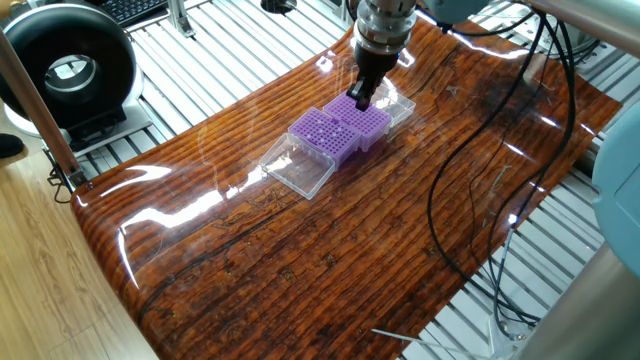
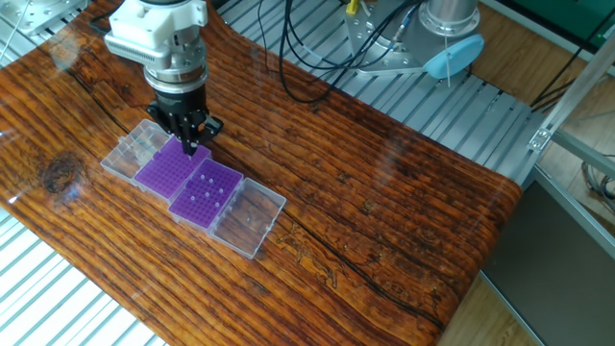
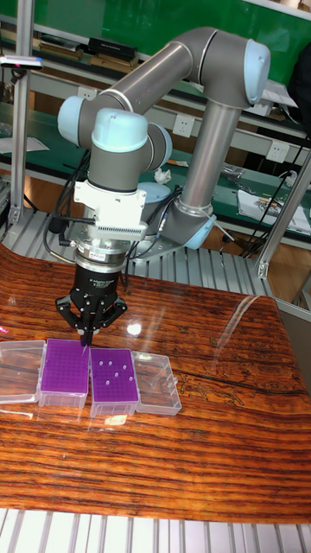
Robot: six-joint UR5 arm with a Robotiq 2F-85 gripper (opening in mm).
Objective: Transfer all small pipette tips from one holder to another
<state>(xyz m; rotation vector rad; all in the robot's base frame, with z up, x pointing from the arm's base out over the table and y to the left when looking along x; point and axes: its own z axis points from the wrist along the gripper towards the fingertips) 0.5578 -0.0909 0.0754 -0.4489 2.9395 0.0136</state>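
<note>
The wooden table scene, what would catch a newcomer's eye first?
Two rectangular purple racks side by side in clear hinged-lid boxes stand out against the glossy striped wooden table. The black two-finger gripper hangs over the rack farther from the few small white pipette tips, which dot the other rack.

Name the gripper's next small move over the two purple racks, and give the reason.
Probably lower straight down: the gripper hangs just above the empty rack, fingers nearly together, perhaps on a tip too small to see, while white tips dot the other rack.
</note>
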